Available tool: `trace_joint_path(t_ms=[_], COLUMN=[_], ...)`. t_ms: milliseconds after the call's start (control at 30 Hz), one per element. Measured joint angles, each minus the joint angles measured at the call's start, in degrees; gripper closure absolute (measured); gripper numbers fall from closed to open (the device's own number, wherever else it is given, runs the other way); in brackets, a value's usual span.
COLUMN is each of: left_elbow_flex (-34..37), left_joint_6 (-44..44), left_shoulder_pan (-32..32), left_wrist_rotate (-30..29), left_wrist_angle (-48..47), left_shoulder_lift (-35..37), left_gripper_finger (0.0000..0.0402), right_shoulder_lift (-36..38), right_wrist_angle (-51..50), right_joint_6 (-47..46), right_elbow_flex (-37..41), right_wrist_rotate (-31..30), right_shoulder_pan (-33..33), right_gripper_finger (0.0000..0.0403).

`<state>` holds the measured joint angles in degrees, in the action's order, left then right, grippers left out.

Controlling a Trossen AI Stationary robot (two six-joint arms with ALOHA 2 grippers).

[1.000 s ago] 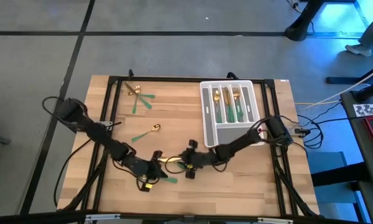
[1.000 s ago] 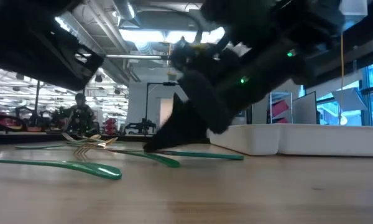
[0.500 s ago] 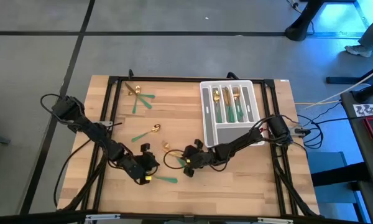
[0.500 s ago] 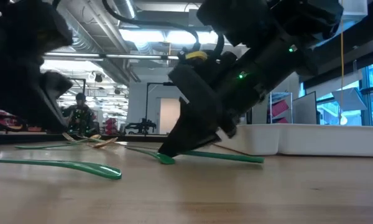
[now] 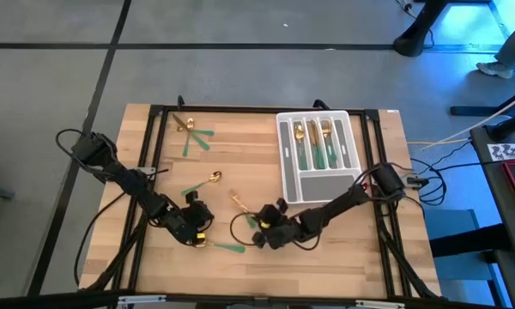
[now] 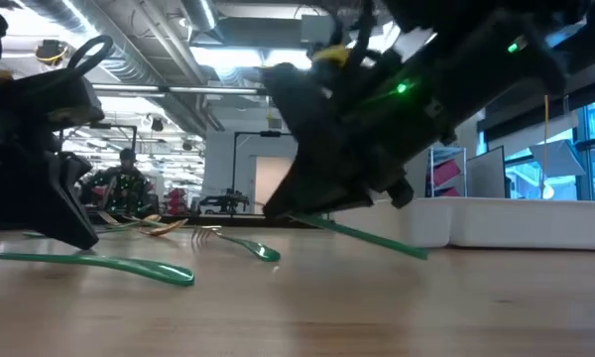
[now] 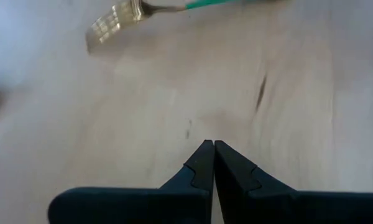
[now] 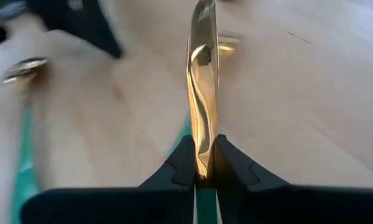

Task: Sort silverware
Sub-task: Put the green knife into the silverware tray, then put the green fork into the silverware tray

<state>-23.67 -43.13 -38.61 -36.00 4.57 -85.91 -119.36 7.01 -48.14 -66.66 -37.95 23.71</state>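
Silverware lies in two groups around the grey-white slotted tray (image 5: 316,154) in the high view: several pieces already rest in the tray's slots, while loose ones remain on the wooden table (image 5: 240,275) to the tray's left, among them a spoon (image 5: 203,182) and a small cluster (image 5: 191,135) near the far left corner. The right gripper (image 5: 270,233) sits just off the tray's near-left corner, and the left gripper (image 5: 191,225) lies further left of it, well apart from the tray.

Low view: the right gripper (image 6: 322,203) holds a green handle (image 6: 372,239) that slopes down toward the table, its tip just clear of the wood or brushing it; I cannot tell which. A fork (image 6: 233,241) and another green-handled piece (image 6: 99,264) lie flat nearby. If the handle tip drags on the carry to the tray, the piece may twist in the grip.

Left wrist view: the left gripper's fingers (image 7: 202,169) are pressed together on nothing, with a fork (image 7: 121,15) lying ahead.

Right wrist view: the right fingers (image 8: 185,163) pinch a gold knife (image 8: 202,93) edge-on by a thin, smooth section. Such a narrow hold could let it pivot or slip out, and a rotated knife may miss its slot.
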Motion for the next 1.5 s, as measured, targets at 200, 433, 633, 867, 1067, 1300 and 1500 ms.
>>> trace_joint_path(t_ms=[200, 433, 633, 867, 1067, 1300, 1500], left_elbow_flex=[0.04, -2.27, -7.67, -9.98, -9.43, -9.40, -9.39], left_joint_6=[9.40, 18.16, 20.92, 21.14, 11.58, 12.01, 14.74], left_shoulder_pan=[0.17, -0.58, -3.04, -6.72, -7.52, -4.55, -0.07], left_wrist_rotate=[-2.35, -2.29, -2.15, -5.46, -12.35, -12.91, -12.84], left_wrist_angle=[6.49, 9.02, 1.41, -10.39, -16.79, -15.56, -10.55], left_shoulder_lift=[0.00, 0.35, 3.45, 7.68, 7.07, 2.14, -2.64], left_gripper_finger=[0.0400, 0.0400, 0.0397, 0.0397, 0.0397, 0.0396, 0.0396], right_shoulder_lift=[-0.41, -0.47, 2.60, 8.61, 7.08, 3.46, -0.08], right_wrist_angle=[-4.75, -5.35, -5.30, 2.12, 17.38, 11.96, 2.59], right_joint_6=[-6.77, -4.03, 4.16, 15.94, 34.78, 30.11, 21.65], right_elbow_flex=[-0.17, -0.17, -0.10, -0.15, -0.25, -0.56, -5.84], right_wrist_rotate=[1.80, 5.18, 4.79, -0.45, 7.60, 13.23, 12.89], right_shoulder_pan=[-2.18, -2.87, -3.96, -4.54, -4.56, -4.39, -3.93], right_gripper_finger=[0.0351, 0.0343, 0.0292, 0.0254, 0.0234, 0.0196, 0.0195])
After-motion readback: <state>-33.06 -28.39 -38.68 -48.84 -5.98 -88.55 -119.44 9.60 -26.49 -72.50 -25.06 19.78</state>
